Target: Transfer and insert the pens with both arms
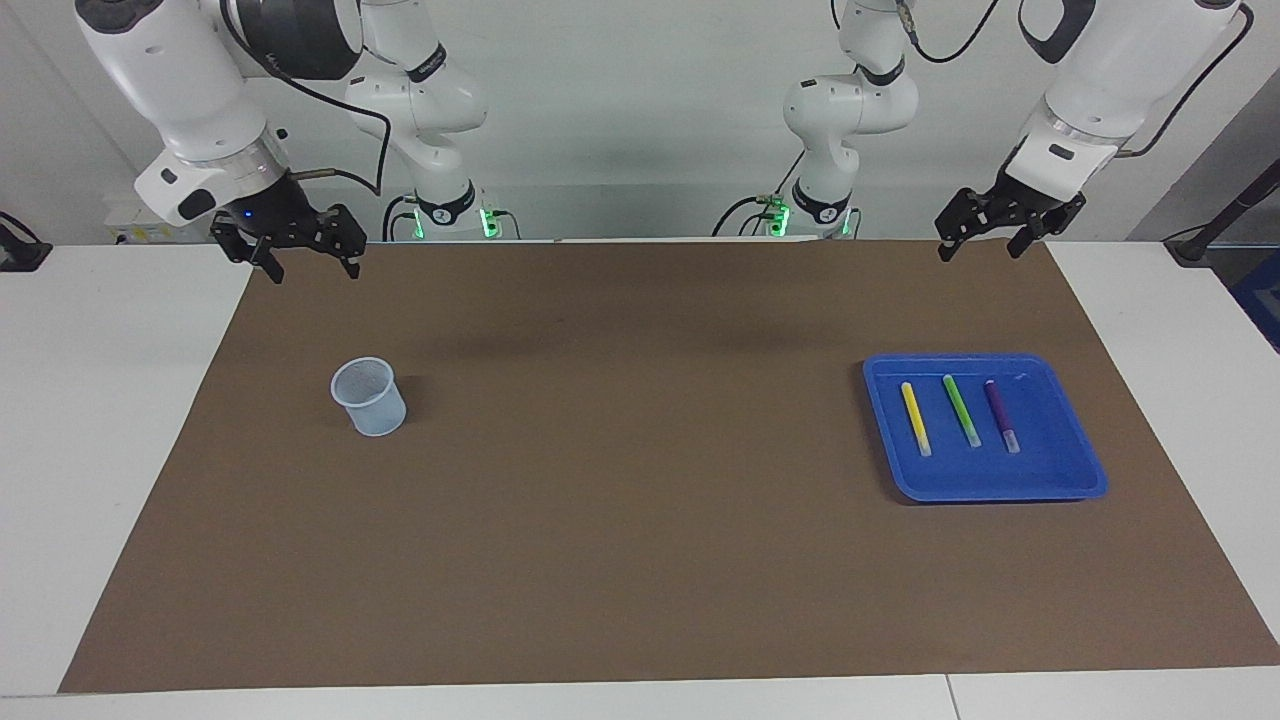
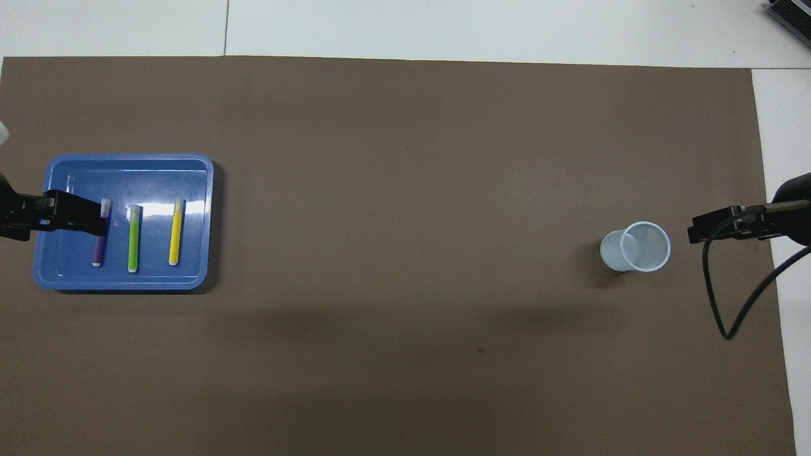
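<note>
Three pens lie side by side in a blue tray (image 1: 1085, 470) toward the left arm's end of the table: yellow (image 1: 916, 418), light green (image 1: 962, 410) and purple (image 1: 1001, 415). The overhead view shows the same row: purple (image 2: 99, 244), green (image 2: 134, 237), yellow (image 2: 175, 231). My left gripper (image 1: 980, 250) hangs open and empty, high over the tray. From above it (image 2: 95, 218) overlaps the tray's rim. My right gripper (image 1: 312, 268) is open and empty too, raised over the mat's other end.
A translucent white cup (image 1: 369, 397) stands upright on the brown mat (image 1: 640, 500) toward the right arm's end, also seen from above (image 2: 635, 247). The bases of my two white arms, with green lights (image 1: 450, 215), stand at the robots' edge. White tabletop borders the mat.
</note>
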